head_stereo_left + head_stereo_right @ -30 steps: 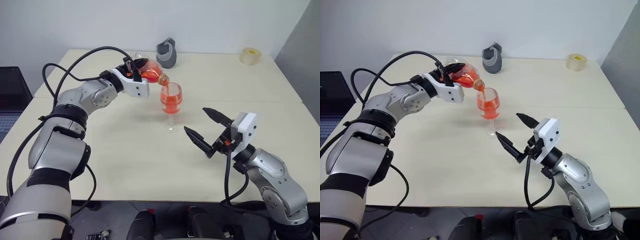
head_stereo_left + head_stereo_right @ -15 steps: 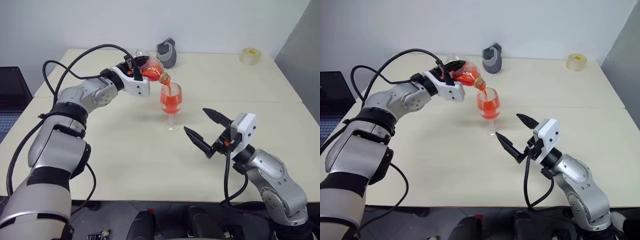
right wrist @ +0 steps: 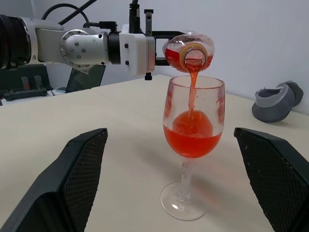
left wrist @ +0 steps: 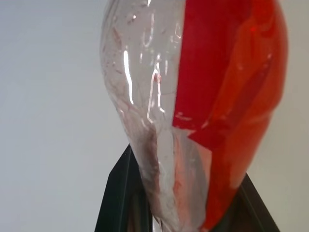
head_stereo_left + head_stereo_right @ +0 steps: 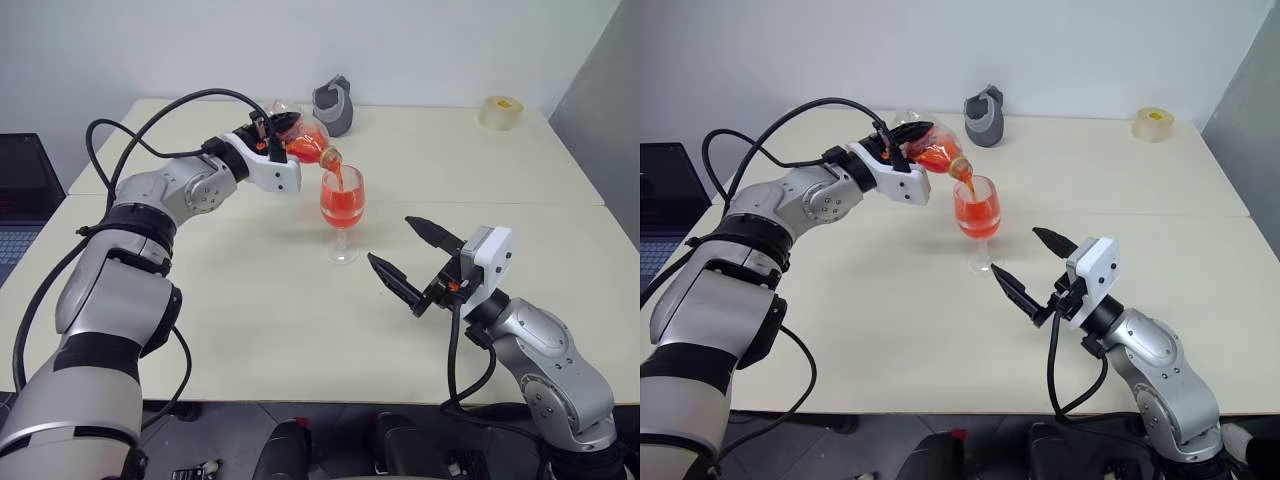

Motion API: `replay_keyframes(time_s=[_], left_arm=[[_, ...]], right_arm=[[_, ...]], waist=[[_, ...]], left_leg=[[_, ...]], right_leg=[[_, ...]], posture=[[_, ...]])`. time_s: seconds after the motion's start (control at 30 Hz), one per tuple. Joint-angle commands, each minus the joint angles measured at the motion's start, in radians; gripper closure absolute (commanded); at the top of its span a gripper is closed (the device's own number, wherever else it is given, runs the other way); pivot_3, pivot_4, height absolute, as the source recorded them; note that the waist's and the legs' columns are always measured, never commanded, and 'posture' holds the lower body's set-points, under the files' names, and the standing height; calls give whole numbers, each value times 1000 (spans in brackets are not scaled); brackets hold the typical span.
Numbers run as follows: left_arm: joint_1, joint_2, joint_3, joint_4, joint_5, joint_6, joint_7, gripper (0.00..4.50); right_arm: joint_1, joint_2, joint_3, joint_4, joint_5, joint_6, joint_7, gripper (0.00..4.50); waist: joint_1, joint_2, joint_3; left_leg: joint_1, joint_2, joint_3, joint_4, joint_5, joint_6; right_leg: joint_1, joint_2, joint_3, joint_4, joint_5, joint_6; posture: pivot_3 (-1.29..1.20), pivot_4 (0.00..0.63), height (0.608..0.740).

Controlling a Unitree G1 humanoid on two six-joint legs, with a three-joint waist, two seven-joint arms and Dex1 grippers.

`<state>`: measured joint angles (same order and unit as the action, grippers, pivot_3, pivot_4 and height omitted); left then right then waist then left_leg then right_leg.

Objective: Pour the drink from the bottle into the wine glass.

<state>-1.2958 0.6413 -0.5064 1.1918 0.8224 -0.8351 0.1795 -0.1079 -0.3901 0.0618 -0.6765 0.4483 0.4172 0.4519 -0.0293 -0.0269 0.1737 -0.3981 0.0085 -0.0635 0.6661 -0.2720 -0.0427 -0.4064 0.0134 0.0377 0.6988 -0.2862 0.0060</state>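
Pouring goes on much as a second ago: the bottle [image 5: 303,143] has tipped only slightly further, its open mouth now sitting over the rim of the wine glass [image 5: 341,205] a little above centre of the frame, and a thin red stream of the drink [image 3: 192,134] falls into the bowl, where the level looks marginally higher than before. The left pincer [image 5: 268,131] stays clamped on the bottle, holding it nearly on its side. The right pincer [image 5: 405,255] has not shifted; it hangs at lower right of centre with its two black fingers [image 5: 396,280] spread wide, holding nothing, near the glass but apart from it.

The glass stands upright on the cream counter [image 5: 250,300], roughly a third full. A grey jug-like object [image 5: 333,106] sits at the upper middle behind the bottle, and a pale tape roll [image 5: 500,111] at the upper right.

Hard to make out: the bottle's rear half is hidden behind the left pincer and its white housing in the head views, and in the left wrist view the bottle's clear wall and red label [image 4: 227,96] crowd the frame, with the bottle cut off at the top edge. No cap can be seen on the neck.
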Motion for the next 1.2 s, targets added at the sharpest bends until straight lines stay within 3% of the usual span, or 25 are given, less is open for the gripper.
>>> replay_keyframes(time_s=[0.03,0.7,1.2], left_arm=[[-45,17,5,-1,-6,2,20,3730],[-19,-8,36,-2,-72,-16,-46,3730],[56,-61,183,-64,-337,-11,-283,3730]], right_arm=[[-3,3,-3,-45,-8,-26,-4,0],[-15,9,3,-46,-16,-23,-3,0],[-54,-3,13,-38,-12,-22,38,0]], waist=[[0,0,0],[0,0,0],[-1,0,0]], left_leg=[[0,0,0,0,0,0],[0,0,0,0,0,0],[0,0,1,1,0,0]], right_leg=[[0,0,0,0,0,0],[0,0,0,0,0,0],[0,0,0,1,0,0]], posture=[[0,150,740],[0,150,740],[0,150,740]])
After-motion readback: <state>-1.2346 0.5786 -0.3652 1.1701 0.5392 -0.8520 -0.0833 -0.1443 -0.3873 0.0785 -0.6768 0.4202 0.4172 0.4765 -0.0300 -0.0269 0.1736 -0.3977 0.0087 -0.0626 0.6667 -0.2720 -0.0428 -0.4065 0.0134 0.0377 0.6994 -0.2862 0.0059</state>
